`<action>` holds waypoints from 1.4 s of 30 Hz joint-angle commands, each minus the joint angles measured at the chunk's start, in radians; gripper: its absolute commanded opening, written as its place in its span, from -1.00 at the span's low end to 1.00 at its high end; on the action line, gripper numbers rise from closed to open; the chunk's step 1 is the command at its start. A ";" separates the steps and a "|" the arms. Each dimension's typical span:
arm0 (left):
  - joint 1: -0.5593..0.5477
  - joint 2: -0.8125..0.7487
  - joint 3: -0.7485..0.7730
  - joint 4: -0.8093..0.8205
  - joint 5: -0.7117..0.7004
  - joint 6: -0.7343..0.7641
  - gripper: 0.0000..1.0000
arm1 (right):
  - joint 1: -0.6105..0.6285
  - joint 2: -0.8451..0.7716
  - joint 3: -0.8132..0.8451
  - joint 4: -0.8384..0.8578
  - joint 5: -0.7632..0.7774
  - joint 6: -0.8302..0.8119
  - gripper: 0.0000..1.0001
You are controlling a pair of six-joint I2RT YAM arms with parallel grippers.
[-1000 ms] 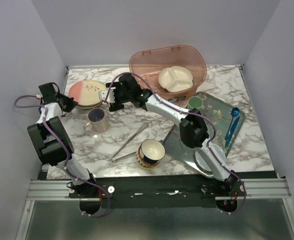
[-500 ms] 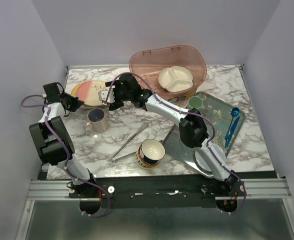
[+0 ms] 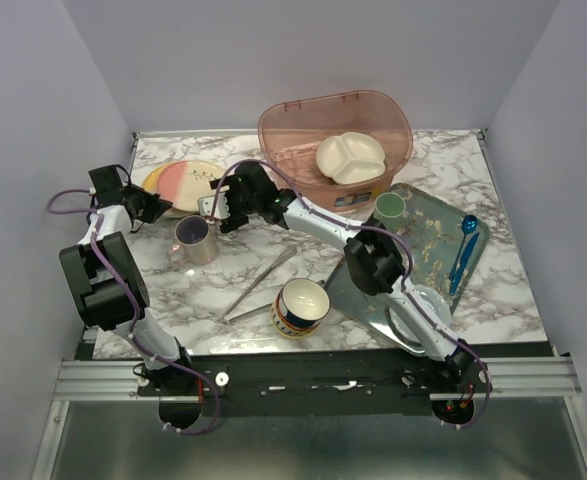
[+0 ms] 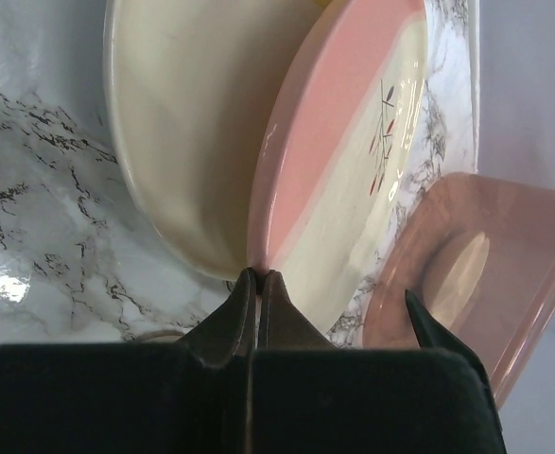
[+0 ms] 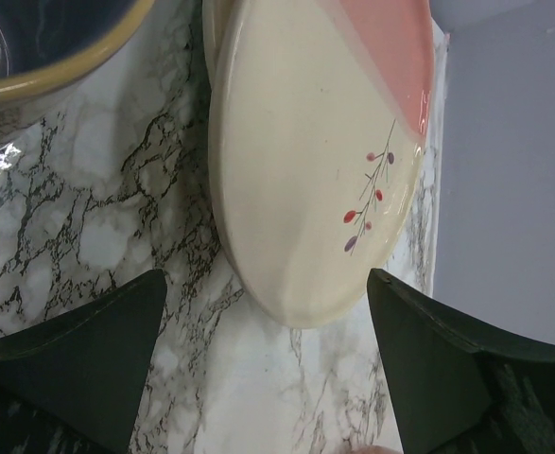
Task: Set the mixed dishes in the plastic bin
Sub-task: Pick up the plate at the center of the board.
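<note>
At the far left of the marble table (image 3: 438,160), the left gripper (image 4: 256,276) is clenched tight, with no gap between its fingers, and its tips rest against the near rim of the pink-and-cream plate (image 4: 343,161); whether the rim is actually pinched between them cannot be told. That plate stands tilted, its gripper-side edge raised, leaning over a yellow-and-cream plate (image 4: 182,132) lying beneath it. On the plate's right side, the right gripper (image 5: 266,284) is spread wide and holds nothing, its two fingers (image 5: 78,359) low over the marble and straddling the plate's rounded end without touching it. Just near of the plates stands a mug (image 3: 193,240), upright. Nearer still, toward the middle, long metal tongs (image 3: 263,278) lie on the marble beside a patterned bowl (image 3: 301,305). Right of these is a floral tray (image 3: 428,245) carrying a green cup (image 3: 389,206) and a blue spoon (image 3: 461,255). Far and right of centre sits the pink plastic bin (image 3: 303,104), with a cream divided dish (image 3: 351,158) inside it.
</note>
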 commanded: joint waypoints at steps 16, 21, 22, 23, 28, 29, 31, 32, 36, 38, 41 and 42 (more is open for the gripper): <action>-0.014 -0.016 -0.030 0.093 0.121 -0.058 -1.00 | 0.023 0.145 0.139 0.076 0.032 -0.102 0.65; -0.016 -0.024 -0.049 0.101 0.130 -0.059 -1.00 | 0.029 0.162 0.142 0.124 0.057 -0.117 0.51; -0.014 -0.026 -0.055 0.107 0.135 -0.064 -1.00 | 0.029 0.165 0.140 0.125 0.060 -0.122 0.46; -0.016 -0.027 -0.058 0.111 0.141 -0.067 -1.00 | 0.031 0.165 0.136 0.125 0.063 -0.129 0.43; -0.019 -0.041 -0.076 0.121 0.151 -0.070 -1.00 | 0.032 0.174 0.131 0.148 0.074 -0.160 0.19; -0.019 -0.043 -0.079 0.122 0.153 -0.070 -1.00 | 0.032 0.174 0.131 0.148 0.075 -0.162 0.10; -0.019 -0.047 -0.089 0.125 0.158 -0.070 -1.00 | 0.032 0.174 0.130 0.150 0.079 -0.163 -0.02; -0.019 -0.049 -0.089 0.125 0.161 -0.070 -1.00 | 0.032 0.172 0.128 0.152 0.080 -0.163 -0.13; -0.019 -0.052 -0.090 0.128 0.162 -0.070 -1.00 | 0.032 0.131 0.091 0.165 0.083 -0.155 -0.49; -0.019 -0.053 -0.089 0.127 0.161 -0.070 -1.00 | 0.031 0.105 0.042 0.196 0.082 -0.146 -0.59; -0.017 -0.055 -0.087 0.125 0.162 -0.068 -1.00 | 0.029 0.048 -0.039 0.242 0.077 -0.123 -0.69; -0.019 -0.056 -0.086 0.125 0.162 -0.067 -1.00 | 0.031 0.034 -0.056 0.275 0.077 -0.120 -0.72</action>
